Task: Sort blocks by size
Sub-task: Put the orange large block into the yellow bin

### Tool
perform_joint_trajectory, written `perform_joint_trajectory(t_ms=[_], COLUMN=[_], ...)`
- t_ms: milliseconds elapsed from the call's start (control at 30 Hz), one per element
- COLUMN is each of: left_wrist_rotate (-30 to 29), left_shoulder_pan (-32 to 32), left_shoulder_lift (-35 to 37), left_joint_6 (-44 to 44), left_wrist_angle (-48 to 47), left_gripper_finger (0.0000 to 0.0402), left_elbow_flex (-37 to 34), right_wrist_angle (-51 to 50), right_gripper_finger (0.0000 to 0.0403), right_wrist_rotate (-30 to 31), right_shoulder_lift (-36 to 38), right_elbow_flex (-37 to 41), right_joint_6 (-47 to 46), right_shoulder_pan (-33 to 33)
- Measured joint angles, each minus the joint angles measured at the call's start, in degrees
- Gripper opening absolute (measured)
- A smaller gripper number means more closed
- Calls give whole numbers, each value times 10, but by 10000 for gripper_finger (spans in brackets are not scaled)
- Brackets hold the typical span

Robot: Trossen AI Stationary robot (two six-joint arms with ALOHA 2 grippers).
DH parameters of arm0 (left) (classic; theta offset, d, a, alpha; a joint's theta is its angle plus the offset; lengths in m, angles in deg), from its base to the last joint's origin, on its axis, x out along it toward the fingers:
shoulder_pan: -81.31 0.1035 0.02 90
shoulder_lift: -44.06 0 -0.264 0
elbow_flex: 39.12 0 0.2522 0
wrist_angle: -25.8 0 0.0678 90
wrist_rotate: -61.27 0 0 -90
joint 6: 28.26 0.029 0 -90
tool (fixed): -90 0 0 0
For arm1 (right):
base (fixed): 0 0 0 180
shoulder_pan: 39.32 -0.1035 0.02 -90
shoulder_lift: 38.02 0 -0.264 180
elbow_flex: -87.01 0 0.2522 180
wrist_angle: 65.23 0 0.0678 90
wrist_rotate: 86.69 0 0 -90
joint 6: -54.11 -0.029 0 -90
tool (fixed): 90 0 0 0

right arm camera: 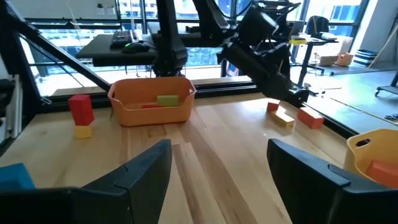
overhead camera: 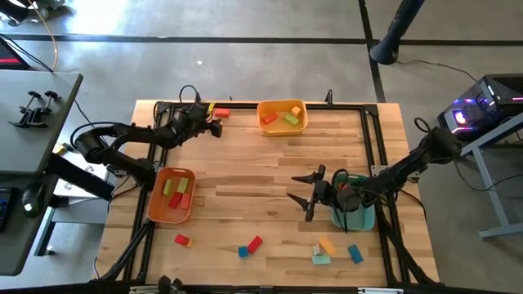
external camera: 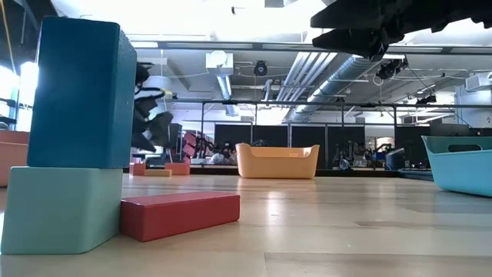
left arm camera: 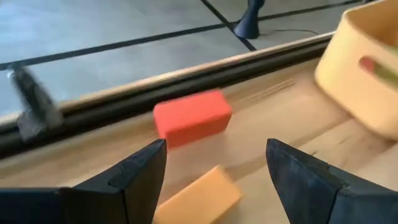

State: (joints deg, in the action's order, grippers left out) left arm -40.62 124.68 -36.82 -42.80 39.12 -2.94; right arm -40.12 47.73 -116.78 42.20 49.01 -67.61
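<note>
Orange block (left arm camera: 198,198) lies between the left gripper's (left arm camera: 214,171) spread fingers at the table's (overhead camera: 270,171) far-left edge, a red block (left arm camera: 192,117) just beyond — so centre on the orange one before closing (the red sits close enough to get nudged). Other blocks lie along the near edge. The right gripper (overhead camera: 313,196) waits spread beside the teal tray (overhead camera: 364,218).

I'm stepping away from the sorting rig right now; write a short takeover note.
Left gripper: open, at the far rail over an orange block, a red block just beyond; nothing held.
Right gripper: open, empty, beside the teal tray.
Done: blocks lie in the orange tray and yellow tray.
Left: the three rail blocks and the loose blocks along the near edge.
</note>
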Motion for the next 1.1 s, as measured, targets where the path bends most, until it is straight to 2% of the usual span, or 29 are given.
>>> perform_joint_trajectory(t_ms=[233, 367, 500, 600, 767, 1000, 1100], left_wrist_rotate=[12, 43, 43, 42, 51, 101, 96], left_shoulder_pan=[5, 12, 17, 18, 3, -60, -96], left_shoulder_lift=[-35, -117, -207, -261, -285, -224, -192], left_joint_6=[43, 81, 104, 122, 125, 124, 149], left_wrist_angle=[-216, -357, -500, -565, -619, -696, -703], left_gripper_finger=[259, 259, 259, 259, 259, 259, 259], left_elbow_flex=[166, 284, 401, 459, 500, 497, 495], right_wrist_angle=[0, 0, 0, -1, -6, -38, -41], right_gripper_finger=[261, 261, 261, 261, 261, 261, 261], right_wrist_rotate=[0, 0, -1, -13, -26, -29, -29], right_shoulder_lift=[0, 0, 0, 0, 0, 0, 0], right_elbow_flex=[0, 0, 0, 0, 0, 0, 0], right_joint_6=[-4, -13, -25, -25, -33, -76, -80], right_shoulder_pan=[9, 9, 8, 5, 0, -3, -3])
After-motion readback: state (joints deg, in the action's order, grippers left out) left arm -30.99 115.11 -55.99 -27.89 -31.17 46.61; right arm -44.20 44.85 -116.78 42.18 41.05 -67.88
